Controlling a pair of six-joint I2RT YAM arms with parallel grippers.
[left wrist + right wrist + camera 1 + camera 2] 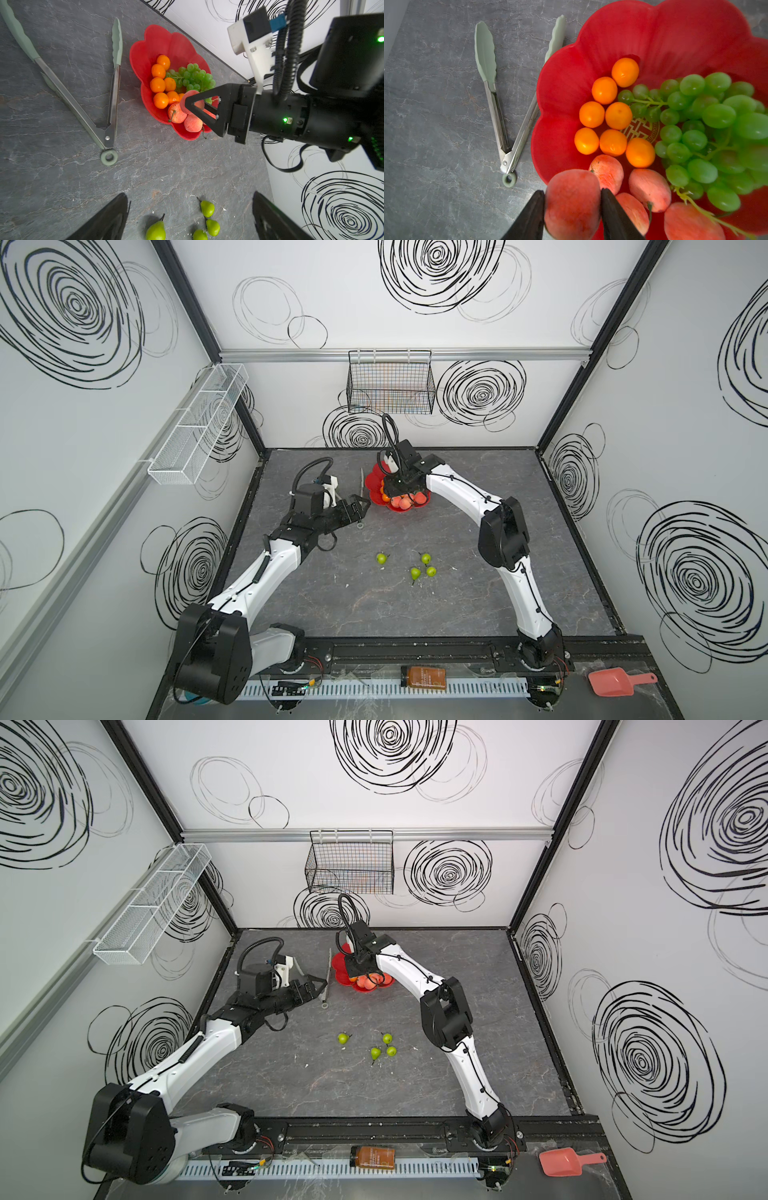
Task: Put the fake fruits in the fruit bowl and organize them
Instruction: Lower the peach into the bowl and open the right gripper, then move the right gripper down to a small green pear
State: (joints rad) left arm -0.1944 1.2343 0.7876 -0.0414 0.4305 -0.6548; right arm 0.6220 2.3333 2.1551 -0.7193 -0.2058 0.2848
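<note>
Right jaws: clenched on a peach (pixel 572 203) over the fruit bowl (pixel 372 479), upper centre | left jaws: spread, empty | done: tangerines (pixel 618 115), grapes (pixel 695 116), other peaches (pixel 650 189) in bowl | remaining: four pears (pixel 415 573) on desk (pixel 457 605), mid-frame

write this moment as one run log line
right gripper: shut on peach over fruit bowl | left gripper: open, empty, near tongs | pears: four on table

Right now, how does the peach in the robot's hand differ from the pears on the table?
The peach is pink-orange, round; the pears are green, tapered, with stems. The peach is gripped in the right hand over the red bowl; the pears lie loose on the table. Both are small fruits.
</note>
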